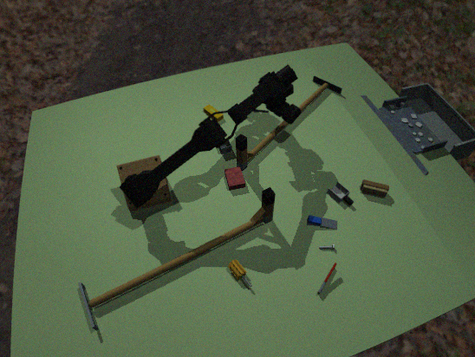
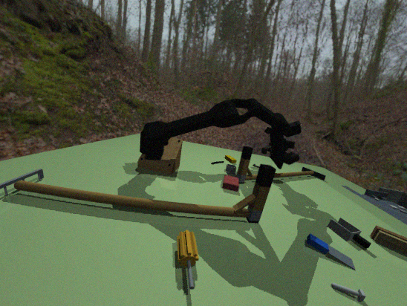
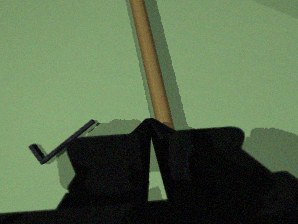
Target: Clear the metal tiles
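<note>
We see 2 scrapers lying on the table (image 1: 130,130). The long scraper (image 1: 173,262) rests well apart from the arm, untouched. The gripper (image 1: 291,113) hovers over the shorter scraper (image 1: 286,123), fingers pressed together on nothing. The metal tiles (image 1: 415,126) remain on the bench plate (image 1: 396,130) beside the catch box (image 1: 446,117). Risk: we may seize the wrong tool, since the arm hangs above the shorter handle.

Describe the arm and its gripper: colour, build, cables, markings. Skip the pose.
The arm is matte black all over, built of blocky joints linked by rounded segments, and stands on a brown wooden base block. A thin black cable loops beside the forearm. The gripper has two broad black fingers tapering to points. No markings are legible.
</note>
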